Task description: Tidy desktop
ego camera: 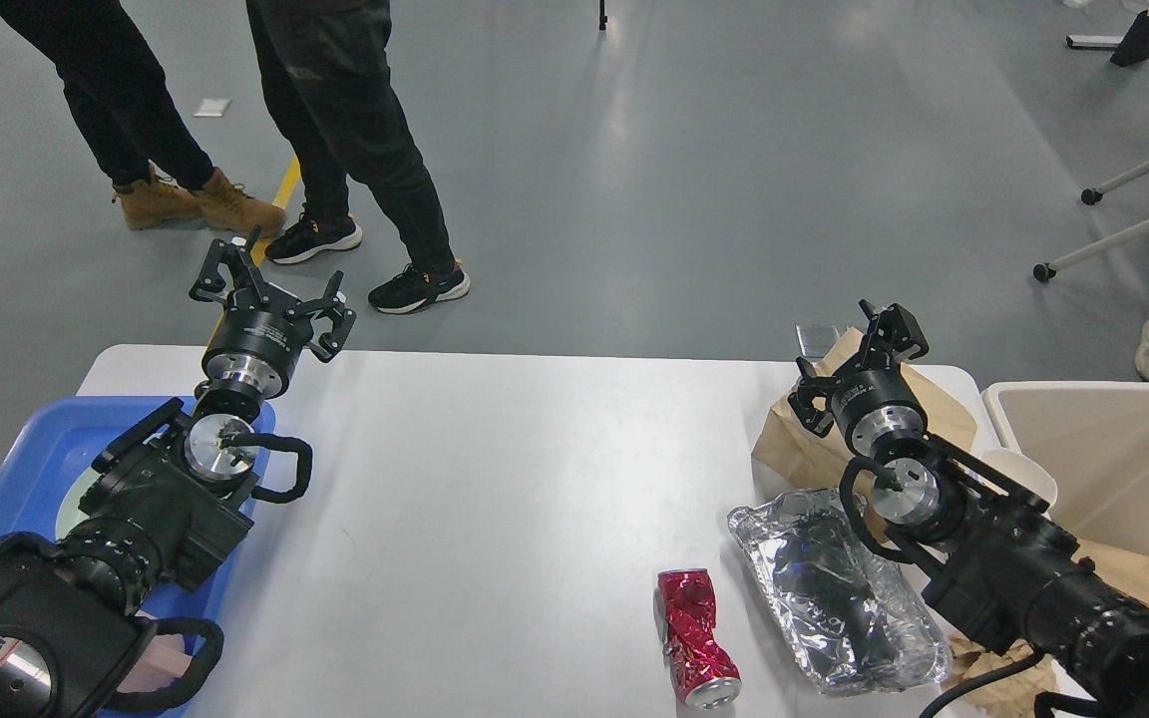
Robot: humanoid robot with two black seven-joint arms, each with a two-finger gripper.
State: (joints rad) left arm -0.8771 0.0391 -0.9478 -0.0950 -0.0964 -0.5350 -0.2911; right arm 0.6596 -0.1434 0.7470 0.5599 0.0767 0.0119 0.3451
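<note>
Left gripper (273,296) points to 12 o'clock, fingers spread, holding nothing; right gripper (859,361) points to 11 o'clock, fingers spread.

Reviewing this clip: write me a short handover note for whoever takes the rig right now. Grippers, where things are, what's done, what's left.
Left gripper: open, empty, raised over the far left edge of the desktop, beside the blue tray.
Right gripper: open, empty, over the brown paper bag at the far right.
On the desktop: crushed red can near the front edge, foil tray just right of it, paper bag behind that. The beige bin stands off the right end.
Done: dishes sit in the blue tray, mostly hidden by the left arm.
Left: can, foil tray and paper bag are not yet cleared; the bin looks like the likely place.
</note>
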